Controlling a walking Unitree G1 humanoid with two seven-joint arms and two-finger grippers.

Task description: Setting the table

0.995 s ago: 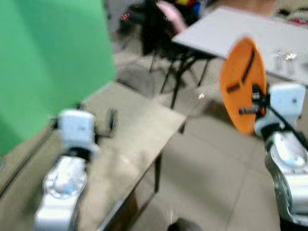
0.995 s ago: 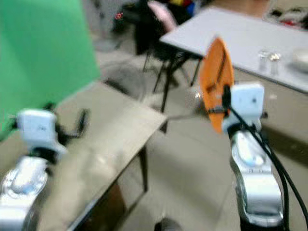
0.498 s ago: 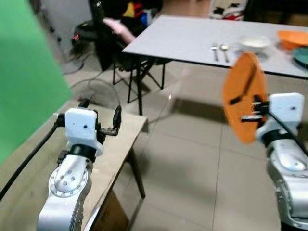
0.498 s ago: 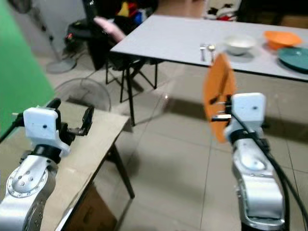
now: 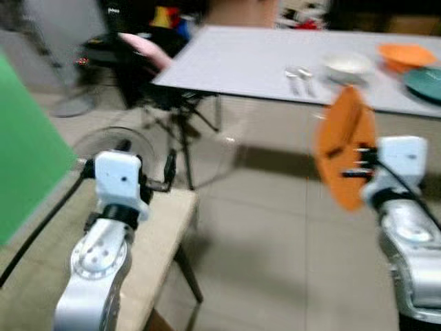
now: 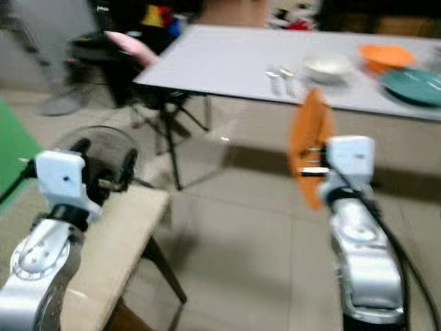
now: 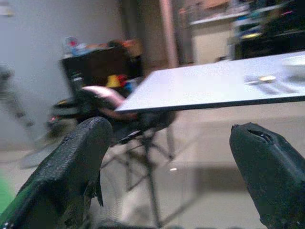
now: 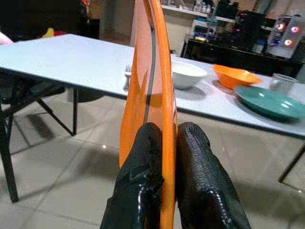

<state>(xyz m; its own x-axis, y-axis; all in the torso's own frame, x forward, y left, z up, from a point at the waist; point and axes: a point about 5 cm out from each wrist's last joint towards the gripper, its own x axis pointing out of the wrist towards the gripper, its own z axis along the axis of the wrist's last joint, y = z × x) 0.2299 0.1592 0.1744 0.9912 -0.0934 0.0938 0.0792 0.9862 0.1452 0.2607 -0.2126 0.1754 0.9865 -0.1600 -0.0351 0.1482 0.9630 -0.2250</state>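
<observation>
- Right gripper (image 8: 164, 157) raised at chest height, fingers clamped on the rim of an orange plate (image 5: 344, 148) held upright, on edge.
- Left gripper (image 7: 171, 162) fingers spread, empty, above a wooden bench (image 5: 148, 241).
- Grey table (image 6: 227, 62) ahead, dishes blurred.

The silver right arm is raised, its right gripper (image 8: 164, 143) with black fingers pinched on a thin orange round plate (image 5: 344, 146) held on edge; the left gripper (image 7: 171, 181) apparently hovers spread, holding nothing.
</observation>
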